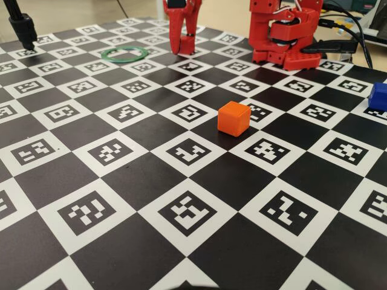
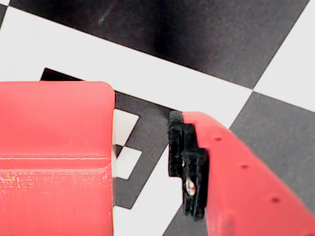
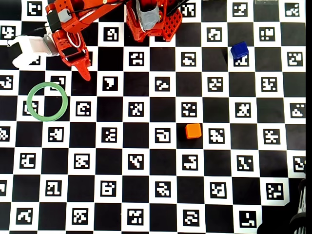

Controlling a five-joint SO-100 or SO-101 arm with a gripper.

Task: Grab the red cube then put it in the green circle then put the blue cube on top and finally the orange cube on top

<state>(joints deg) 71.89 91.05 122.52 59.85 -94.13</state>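
Note:
The red cube (image 2: 54, 157) fills the left of the wrist view and stands on the board. In the fixed view the red cube (image 1: 187, 45) sits low between the red fingers at the far side. My gripper (image 1: 183, 48) is open around it: the black pad (image 2: 187, 162) on the right finger stands apart from the cube, with board showing in the gap. The green circle (image 1: 124, 60) lies flat just left of the gripper, and in the overhead view the green circle (image 3: 47, 84) holds nothing. The orange cube (image 1: 234, 118) rests mid-board. The blue cube (image 3: 239, 50) sits far right.
The arm's red base (image 1: 284, 36) stands at the back of the checkered marker board (image 1: 181, 211). A black post (image 1: 23, 27) rises at the back left. Cables trail off the back right corner.

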